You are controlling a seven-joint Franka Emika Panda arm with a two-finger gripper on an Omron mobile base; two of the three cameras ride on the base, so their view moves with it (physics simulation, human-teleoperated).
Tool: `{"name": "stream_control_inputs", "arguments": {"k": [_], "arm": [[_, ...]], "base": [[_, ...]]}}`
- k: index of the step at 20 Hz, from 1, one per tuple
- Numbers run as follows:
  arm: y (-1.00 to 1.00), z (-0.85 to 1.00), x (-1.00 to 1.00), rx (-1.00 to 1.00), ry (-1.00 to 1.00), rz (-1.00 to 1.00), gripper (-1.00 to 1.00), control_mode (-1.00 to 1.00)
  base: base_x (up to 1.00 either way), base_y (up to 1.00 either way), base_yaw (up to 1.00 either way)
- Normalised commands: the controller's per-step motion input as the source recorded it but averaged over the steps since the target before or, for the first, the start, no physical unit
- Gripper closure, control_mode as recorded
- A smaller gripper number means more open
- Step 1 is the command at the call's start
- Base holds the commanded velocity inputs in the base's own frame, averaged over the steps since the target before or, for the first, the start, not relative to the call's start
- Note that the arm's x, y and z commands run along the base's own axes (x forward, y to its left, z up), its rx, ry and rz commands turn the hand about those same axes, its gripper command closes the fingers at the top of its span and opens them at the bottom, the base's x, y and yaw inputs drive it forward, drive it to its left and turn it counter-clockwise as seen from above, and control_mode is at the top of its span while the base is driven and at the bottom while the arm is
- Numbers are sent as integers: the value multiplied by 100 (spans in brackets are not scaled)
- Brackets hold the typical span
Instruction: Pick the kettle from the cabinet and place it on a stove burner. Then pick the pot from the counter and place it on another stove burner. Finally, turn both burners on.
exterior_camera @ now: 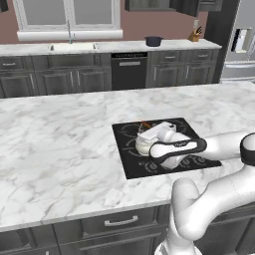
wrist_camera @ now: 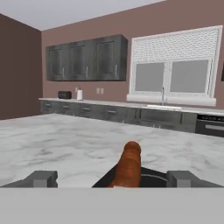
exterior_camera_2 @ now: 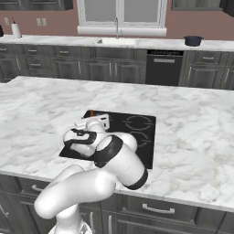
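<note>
Marble island worktop [exterior_camera: 60,149] with an inset black cooktop [exterior_camera: 130,164].
The kettle [exterior_camera: 143,144] sits on the cooktop; the pot [exterior_camera: 154,41] rests on the far worktop [exterior_camera: 174,45].

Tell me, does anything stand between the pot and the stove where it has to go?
Nothing visible blocks it. The pot sits on the far counter by the wall, and the stove is on the island. Between them lie only the aisle and bare marble. On the stove, the kettle takes one burner; the other rings look free.

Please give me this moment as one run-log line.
kettle: on cooktop | pincer: open, astride wooden handle | pot: on far counter
</note>
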Motion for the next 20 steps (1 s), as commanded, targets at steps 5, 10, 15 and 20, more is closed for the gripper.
{"name": "stream_control_inputs", "arguments": {"k": [5,10,15,20], "arm": [[-12,0,-25,0,0,0,-100,-100],[-19,0,-21,0,0,0,-100,-100],[-18,-1,-15,0,3,0,-100,-100],[-8,-11,-9,0,6,0,-100,-100]], "base": [[0,0,0],[0,0,0],[0,0,0],[0,0,0]]}}
